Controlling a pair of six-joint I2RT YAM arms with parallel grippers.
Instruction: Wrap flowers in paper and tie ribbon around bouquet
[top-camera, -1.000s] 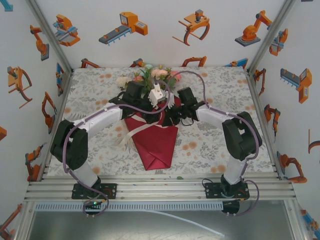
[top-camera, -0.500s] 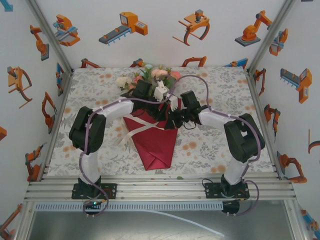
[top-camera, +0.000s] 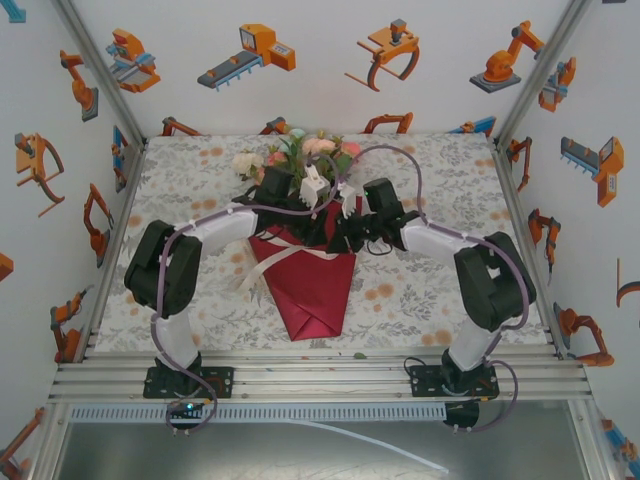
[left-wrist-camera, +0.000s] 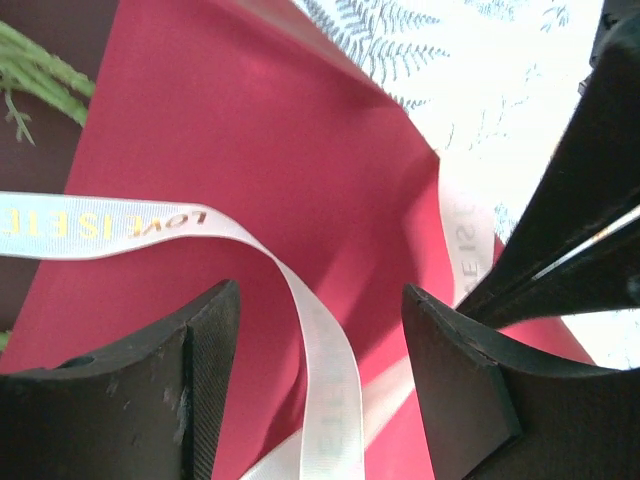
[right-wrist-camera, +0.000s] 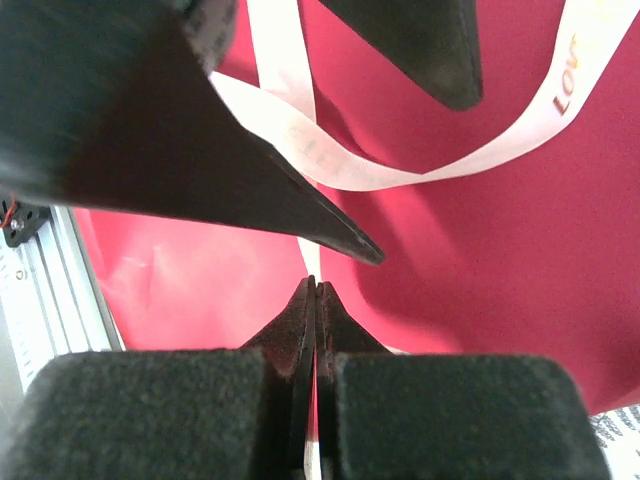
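Cream ribbon (left-wrist-camera: 130, 225) loops between the spread jaws of the left gripper (left-wrist-camera: 320, 300) and is pinched by the right gripper (right-wrist-camera: 315, 288).

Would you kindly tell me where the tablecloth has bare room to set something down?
Bare: both far corners beside the flowers, near strips flanking the paper. Crowded: centre, where left tool and right tool meet over the ribbon.

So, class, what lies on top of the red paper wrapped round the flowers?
A cream ribbon with gold lettering loops across the paper. The flowers stick out at its far end. Their stems run inside the wrap and are mostly hidden.
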